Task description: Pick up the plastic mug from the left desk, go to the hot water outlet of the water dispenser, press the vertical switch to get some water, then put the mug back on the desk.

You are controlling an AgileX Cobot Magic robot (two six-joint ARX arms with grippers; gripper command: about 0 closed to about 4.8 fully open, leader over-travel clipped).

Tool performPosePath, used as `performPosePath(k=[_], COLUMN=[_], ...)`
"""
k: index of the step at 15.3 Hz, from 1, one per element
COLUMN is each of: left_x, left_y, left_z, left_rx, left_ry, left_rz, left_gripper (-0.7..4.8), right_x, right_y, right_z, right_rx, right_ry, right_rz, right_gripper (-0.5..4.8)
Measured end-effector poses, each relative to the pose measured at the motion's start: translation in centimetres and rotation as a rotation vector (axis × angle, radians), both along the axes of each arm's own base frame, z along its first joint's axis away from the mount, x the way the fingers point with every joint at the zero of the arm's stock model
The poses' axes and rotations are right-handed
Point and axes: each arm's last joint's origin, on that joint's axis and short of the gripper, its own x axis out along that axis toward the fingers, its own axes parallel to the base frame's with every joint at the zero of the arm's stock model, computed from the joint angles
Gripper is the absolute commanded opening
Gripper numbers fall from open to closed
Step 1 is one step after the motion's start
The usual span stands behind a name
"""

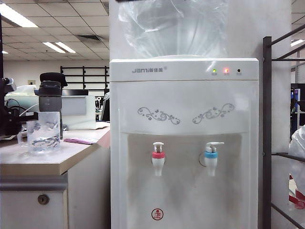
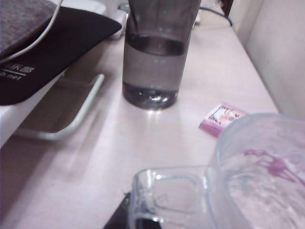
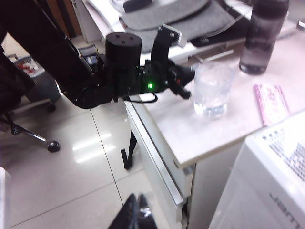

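The plastic mug [image 1: 44, 136] stands on the left desk [image 1: 52, 162] near its front edge, clear with dimpled walls. My left gripper [image 2: 138, 218] is shut on the mug's handle [image 2: 164, 195], one dark finger on each side of the handle's outer bar. The right wrist view shows that black arm reaching in level to the mug [image 3: 212, 88]. My right gripper [image 3: 136, 212] is shut and empty, hanging over the floor in front of the desk. The water dispenser [image 1: 183, 143] stands right of the desk, with the hot water outlet [image 1: 158, 160] and its vertical switch [image 1: 158, 144].
A dark grey flask [image 1: 50, 98] stands behind the mug, and a pink sachet [image 1: 78, 140] lies beside it. The blue-collared tap [image 1: 211, 160] is right of the red one. A dark metal rack [image 1: 267, 133] flanks the dispenser. A chair base [image 3: 28, 133] stands on the floor.
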Motion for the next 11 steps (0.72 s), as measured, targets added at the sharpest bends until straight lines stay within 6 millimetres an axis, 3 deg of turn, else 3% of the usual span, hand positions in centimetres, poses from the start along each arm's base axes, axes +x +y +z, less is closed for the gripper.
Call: performPosePath(k=[1,2,3,5,7,9,10,11], left_x=[0.1,0.1,-0.1,-0.1,-1.4,-2.3,-3.1,-3.9], left_y=[0.0,0.0,0.0,0.1,0.0,-0.1,-0.3,-0.5], left_z=[-0.2,-0.9,-1.5,-0.5,2.9,3.9,4.8,5.4], left_rx=[-0.006,-0.010,-0.011,-0.007,-0.011,-0.025,-0.037,-0.053], left_ry=[-0.004,0.025,0.053,0.022,0.085,0.190,0.251,0.312], left_rz=[0.001,0.002,0.005,0.021,0.030,0.017,0.002,-0.023], left_gripper=[1.86,2.18,2.88,2.88,2.88,2.86,2.58,1.49], right_x=[0.0,0.0,-0.1,0.0,-0.2,-0.3,-0.4,-0.8], right_y=[0.0,0.0,-0.1,-0.1,-0.2,-0.3,-0.4,-0.7], right_z=[-0.1,-0.1,-0.2,-0.2,0.0,0.3,0.4,0.8], right_rx=[-0.003,-0.005,-0.020,-0.021,-0.015,-0.008,-0.008,-0.006], right_ry=[0.003,0.003,0.004,0.001,-0.004,-0.013,-0.013,-0.015], right_rz=[0.000,0.001,0.004,0.002,0.002,0.002,0.002,0.002], right_gripper=[-0.07,-0.07,-0.07,-0.07,-0.07,-0.07,-0.07,-0.07])
